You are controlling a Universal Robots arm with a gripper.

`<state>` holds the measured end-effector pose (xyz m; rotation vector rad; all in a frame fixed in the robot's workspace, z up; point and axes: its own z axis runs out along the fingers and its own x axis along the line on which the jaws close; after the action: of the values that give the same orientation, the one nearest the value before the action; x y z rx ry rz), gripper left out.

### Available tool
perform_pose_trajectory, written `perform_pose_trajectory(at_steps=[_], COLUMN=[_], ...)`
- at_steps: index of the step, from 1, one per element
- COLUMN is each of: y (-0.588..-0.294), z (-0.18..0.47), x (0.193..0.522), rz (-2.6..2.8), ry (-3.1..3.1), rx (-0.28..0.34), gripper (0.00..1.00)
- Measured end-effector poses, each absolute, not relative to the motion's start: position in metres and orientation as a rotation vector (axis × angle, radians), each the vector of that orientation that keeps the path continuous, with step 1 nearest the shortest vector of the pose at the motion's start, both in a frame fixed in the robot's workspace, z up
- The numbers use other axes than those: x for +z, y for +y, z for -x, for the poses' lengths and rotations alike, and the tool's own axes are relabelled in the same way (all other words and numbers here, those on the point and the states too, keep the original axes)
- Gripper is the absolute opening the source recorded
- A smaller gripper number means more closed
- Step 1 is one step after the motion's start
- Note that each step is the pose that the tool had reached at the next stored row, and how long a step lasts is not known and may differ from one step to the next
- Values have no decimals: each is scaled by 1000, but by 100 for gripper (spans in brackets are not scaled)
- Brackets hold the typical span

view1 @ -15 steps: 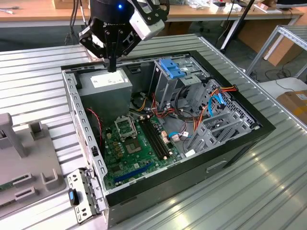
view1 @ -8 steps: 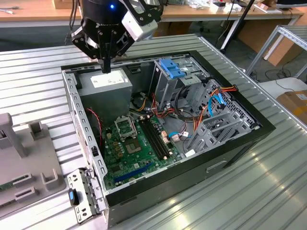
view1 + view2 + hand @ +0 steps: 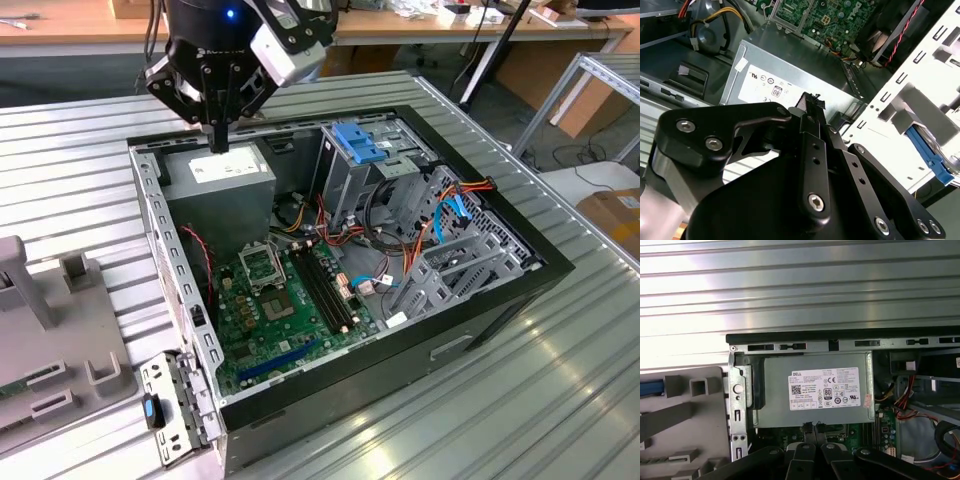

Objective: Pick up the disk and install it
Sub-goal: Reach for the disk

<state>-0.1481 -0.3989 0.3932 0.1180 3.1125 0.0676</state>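
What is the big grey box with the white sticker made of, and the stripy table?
The grey box looks like dull sheet metal: flat, matte faces with sharp folded edges. The table looks like shiny ribbed metal, maybe aluminium: light glints along its ridges.

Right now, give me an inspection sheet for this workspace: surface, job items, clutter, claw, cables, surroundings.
Surface: ribbed metal table, bearing an open computer case.
Job's things: disk not confirmed; a blue strip at the grey fixture may be its rail.
Clutter: metal bracket with a blue tab beside the case.
Claw: shut, empty, over the power supply.
Cables: red, orange and blue wires inside the case.
Surroundings: wooden bench, cardboard box.
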Motion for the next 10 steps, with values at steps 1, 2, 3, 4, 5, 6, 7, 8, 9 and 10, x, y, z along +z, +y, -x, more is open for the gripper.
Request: perform_pose_trajectory(at_steps=[1, 2, 3, 4, 5, 6, 7, 8, 9, 10], y=[-399, -399, -399, -399, -399, -399, -399, -399, -399, -399], z=[148, 148, 148, 148, 148, 149, 149, 150, 151, 152], x=[393, 393, 393, 393, 393, 393, 393, 393, 393, 393], rz=[-118, -118, -118, -118, -118, -118, -118, -118, -118, -118], ry=[3113, 3113, 3113, 3113, 3113, 3112, 3112, 3113, 3113, 3112], rx=[68, 68, 68, 68, 68, 68, 68, 68, 68, 68], gripper=[11, 11, 11, 11, 11, 11, 11, 11, 11, 11])
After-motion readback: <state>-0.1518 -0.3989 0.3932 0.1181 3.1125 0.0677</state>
